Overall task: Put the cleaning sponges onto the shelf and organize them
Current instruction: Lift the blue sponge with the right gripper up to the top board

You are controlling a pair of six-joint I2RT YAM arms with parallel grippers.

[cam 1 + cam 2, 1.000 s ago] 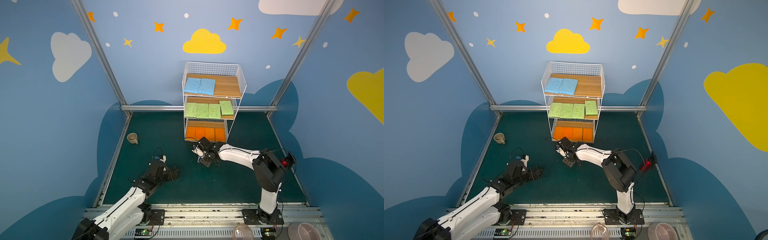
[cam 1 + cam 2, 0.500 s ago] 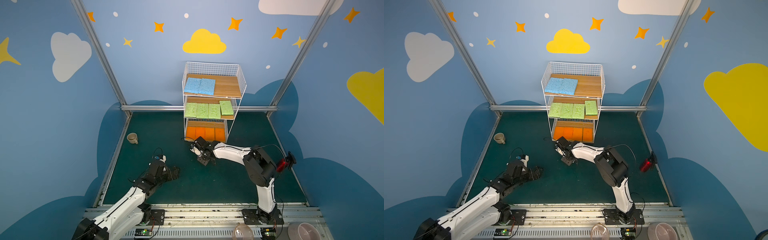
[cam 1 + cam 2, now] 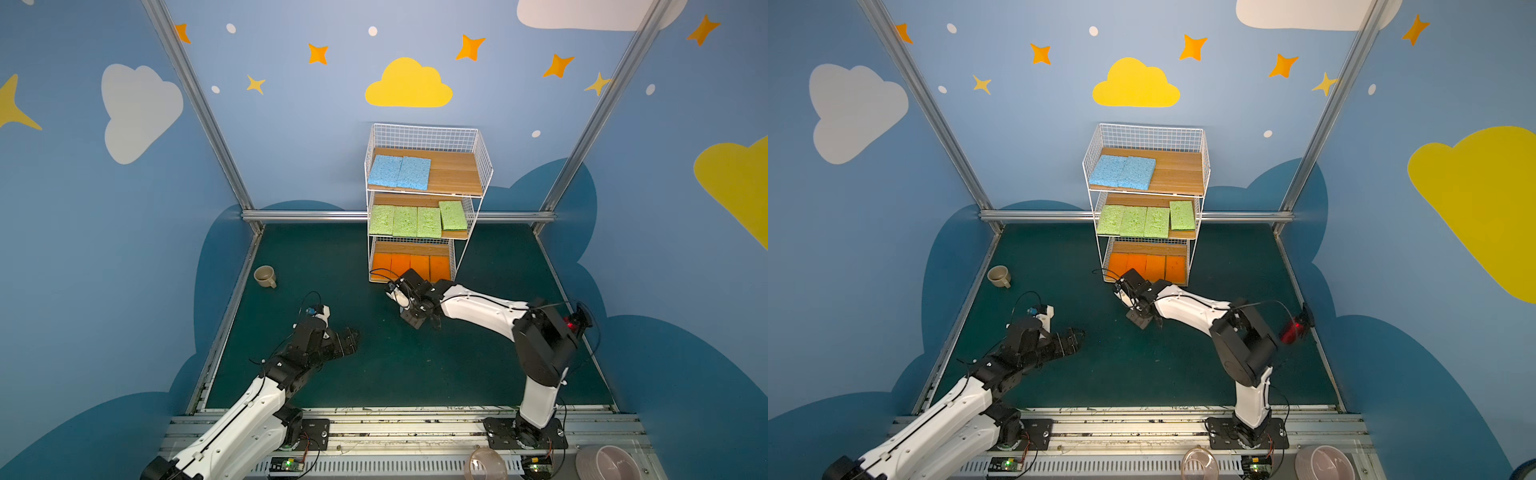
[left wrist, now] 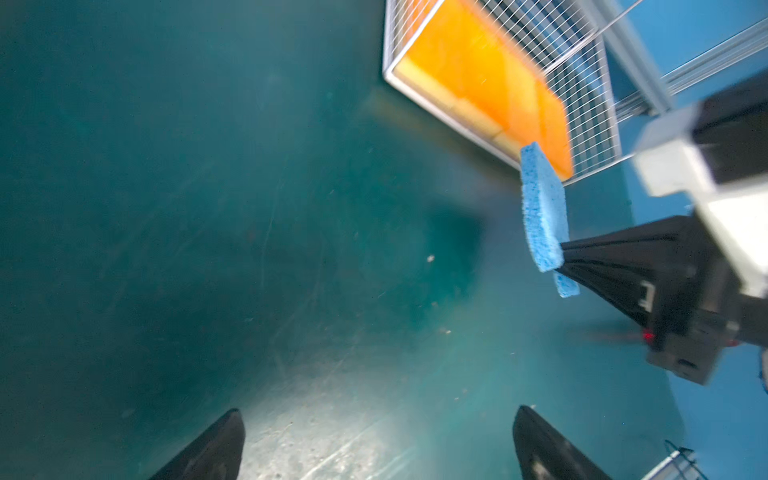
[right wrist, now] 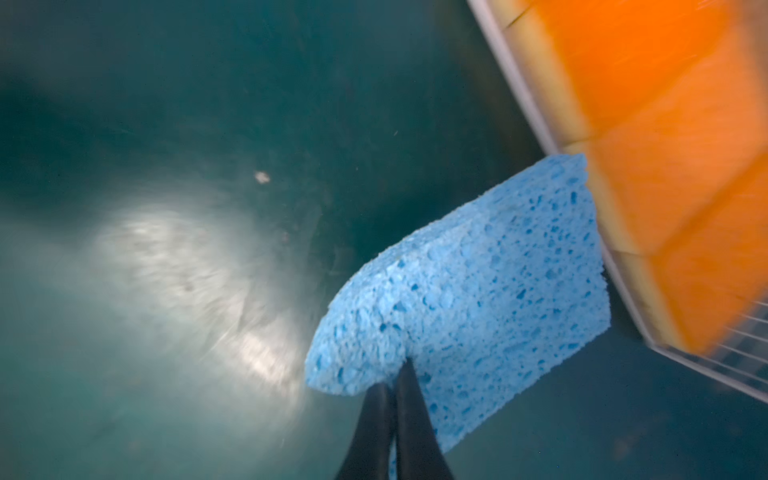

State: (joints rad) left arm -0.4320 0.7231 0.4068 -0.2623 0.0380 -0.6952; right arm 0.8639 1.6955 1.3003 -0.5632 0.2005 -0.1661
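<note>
The right gripper (image 5: 400, 376) has its two black fingers (image 5: 374, 415) pressed together on a light blue sponge (image 5: 478, 291). They pinch it near one short end, so most of the pad sticks out beyond the fingertips. In the left wrist view this sponge (image 4: 542, 208) stands on its edge, and a small corner shows on the other side of the fingers. I cannot tell if it touches the dark green mat (image 3: 395, 365) or hangs just over it.

Just beyond the far edge of the held sponge is the lowest level of the shelf (image 3: 424, 135). The four orange sponges (image 3: 411, 266) lie there side by side, their yellow edges toward the fingers. The sponge and the white wire frame are very near, but contact is not clear because the wrist views are blurred.

Higher on the shelf, well above the fingers, four green sponges (image 3: 405, 220) lie on the middle board, one of them set a little further back than the rest. On the top board two blue sponges (image 3: 399, 171) lie touching each other at one end, and the rest of this board is bare wood.

The left gripper (image 4: 374, 449) has its fingers wide apart and holds nothing. It is low over the mat, well apart from the right fingers and the shelf. A beige mug (image 3: 264, 276) stands beyond it at the mat's edge.
</note>
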